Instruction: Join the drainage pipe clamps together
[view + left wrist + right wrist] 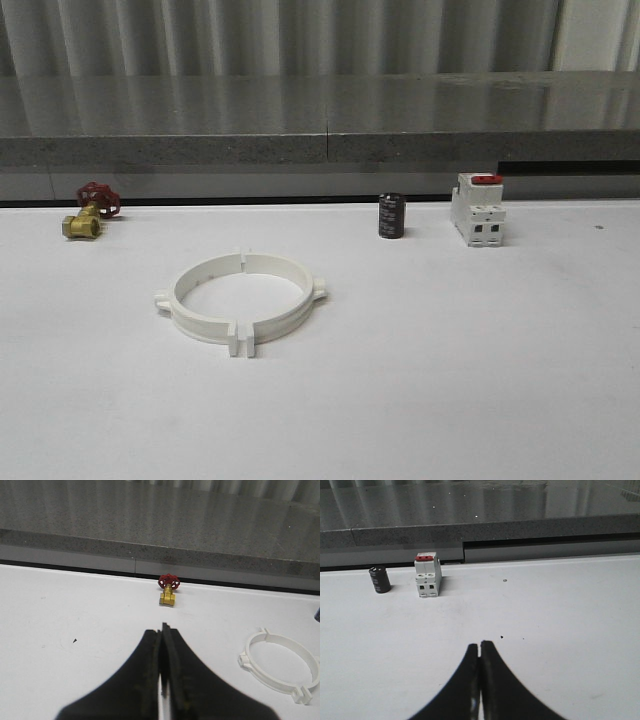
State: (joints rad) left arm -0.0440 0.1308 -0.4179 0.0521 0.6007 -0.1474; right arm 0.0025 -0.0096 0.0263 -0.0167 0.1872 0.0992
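Above the white table (60, 610), the left gripper (163, 630) is hanging with its two black fingers (150, 670) pressed together, clenched on nothing. The right gripper (479, 647) is hanging the same way in the right wrist view, its fingers (492, 680) closed flat against each other with nothing between them.

The drainage pipe clamps (242, 299) are lying flat on the table as the landmark: two white half-rings set end to end, forming one wide ring. Their end flanges are meeting at the near seam and at the far seam, a thin line still showing at each joint, and a small tab is projecting from each side. In the left wrist view the same ring (280, 667) is sitting apart from the gripper, untouched.

Behind the clamps and to the left, a brass valve (88, 212) with a red handwheel is resting near the table's back edge. Behind the clamps and to the right, a dark cylinder (391, 216) is standing upright, and farther right of it a white switch block (477, 210) with a red top is standing beside the grey counter (320, 120)
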